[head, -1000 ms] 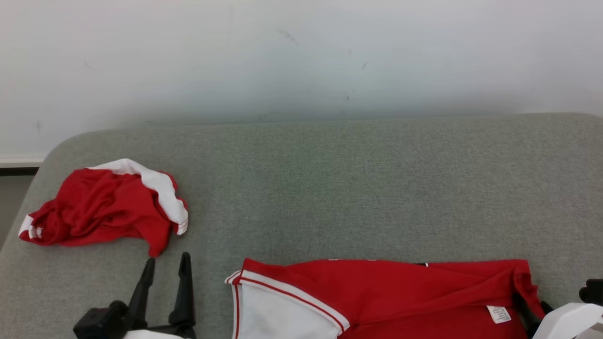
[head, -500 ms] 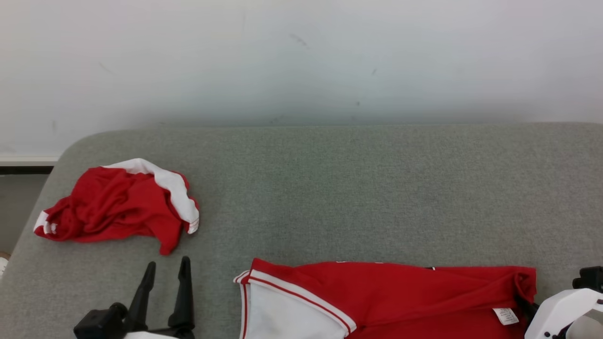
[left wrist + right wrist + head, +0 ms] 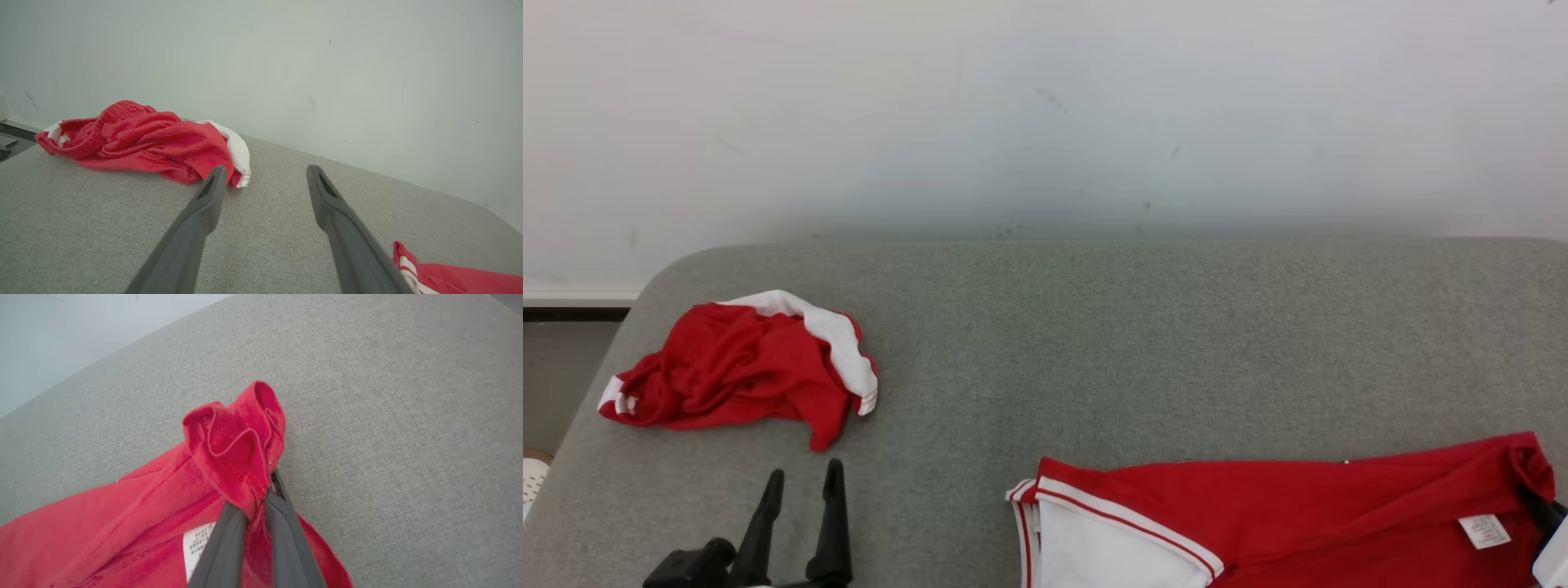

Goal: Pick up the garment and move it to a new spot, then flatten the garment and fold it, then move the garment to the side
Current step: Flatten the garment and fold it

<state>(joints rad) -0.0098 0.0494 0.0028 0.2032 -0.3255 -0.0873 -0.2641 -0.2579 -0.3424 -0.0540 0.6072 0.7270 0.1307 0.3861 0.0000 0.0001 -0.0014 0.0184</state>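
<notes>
Left: crumpled shorts (image 3: pixel 743 363) lying untouched on grey cushion (image 3: pixel 1094 343); left gripper (image 3: pixel 804 469) idle nearby, jaws apart. Right: folded garment (image 3: pixel 1298 506) at near edge, shifted rightward since a second ago; right gripper (image 3: pixel 261 498) newly clamped on its bunched corner. Move-aside step likely begun.

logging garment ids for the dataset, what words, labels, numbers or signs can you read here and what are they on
No text here can be read.
Unreadable: the white sewn-in label on the flat red garment carries rows of dark print, too small and blurred to make out.
No print seen on the crumpled red and white garment.
</notes>
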